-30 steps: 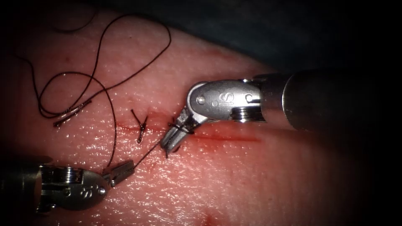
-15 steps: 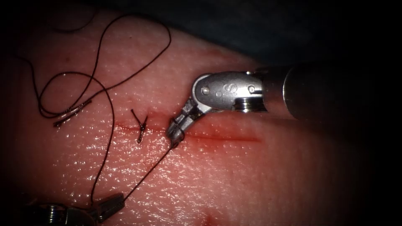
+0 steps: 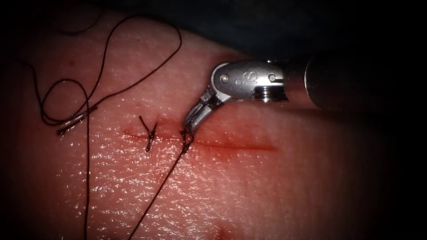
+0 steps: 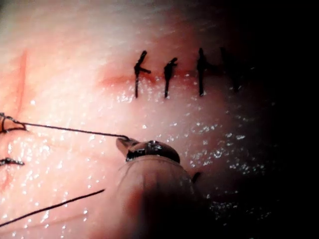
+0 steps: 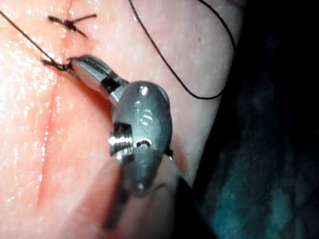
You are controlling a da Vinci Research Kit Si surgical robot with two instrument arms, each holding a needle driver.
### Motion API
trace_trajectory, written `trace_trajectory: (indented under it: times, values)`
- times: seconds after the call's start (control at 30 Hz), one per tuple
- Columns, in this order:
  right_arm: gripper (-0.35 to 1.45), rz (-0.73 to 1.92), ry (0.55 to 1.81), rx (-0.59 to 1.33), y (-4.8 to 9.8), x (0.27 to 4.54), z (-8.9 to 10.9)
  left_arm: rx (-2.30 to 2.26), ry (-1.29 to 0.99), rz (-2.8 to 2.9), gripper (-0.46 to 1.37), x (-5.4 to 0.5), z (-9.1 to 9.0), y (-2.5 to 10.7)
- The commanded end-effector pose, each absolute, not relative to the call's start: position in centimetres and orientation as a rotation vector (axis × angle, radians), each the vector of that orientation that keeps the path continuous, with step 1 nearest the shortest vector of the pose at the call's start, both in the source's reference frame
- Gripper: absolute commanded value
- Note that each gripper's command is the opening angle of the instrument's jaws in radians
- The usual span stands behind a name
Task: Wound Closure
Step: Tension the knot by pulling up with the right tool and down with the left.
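At the centre of the endoscope view the right tool [image 3: 190, 126] reaches down from the upper right, its jaws closed on the short end of the thread [image 3: 153, 202] just above the knot [image 3: 185, 141] that sits on the cut [image 3: 231, 145]. From the knot a taut strand runs down and to the left, out at the lower edge of the frame. A second strand drops straight down the left part of the frame from loose loops lying on the tissue [image 3: 275, 191] at the upper left. The needle [image 3: 76, 118] lies among those loops, left of the cut and flat on the surface, held by neither tool and not in the tissue. An earlier stitch [image 3: 150, 133] with cut ends crosses the left end of the cut. In the left wrist view the left tool [image 4: 125, 143] has its jaws closed on the taut strand, which runs off toward the knot. In the right wrist view the right tool's tip rests at the knot beside the cut.
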State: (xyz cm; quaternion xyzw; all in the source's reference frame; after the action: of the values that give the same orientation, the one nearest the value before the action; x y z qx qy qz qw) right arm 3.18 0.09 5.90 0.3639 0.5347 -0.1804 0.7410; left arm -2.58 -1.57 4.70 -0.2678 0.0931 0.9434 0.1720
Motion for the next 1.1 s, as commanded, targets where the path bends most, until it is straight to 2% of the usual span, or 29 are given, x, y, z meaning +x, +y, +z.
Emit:
trace_trajectory:
  times: [0.03,0.6,0.87,1.1]
  values:
    - [-0.35,-0.388,1.172,0.792,0.08,3.18,5.89,-0.762,0.262,2.677,-0.35,-2.58,4.69,-1.58]
    - [-0.35,-0.275,1.144,0.698,0.25,3.17,6.06,-0.775,0.255,2.691,-0.35,-2.60,4.58,-1.83]
    - [-0.35,-0.200,1.167,0.592,0.37,3.15,6.23,-0.777,0.259,2.711,-0.35,-2.51,4.63,-2.03]
    - [-0.35,-0.183,1.179,0.573,0.35,3.15,6.23,-0.766,0.243,2.721,-0.35,-2.39,4.73,-2.25]
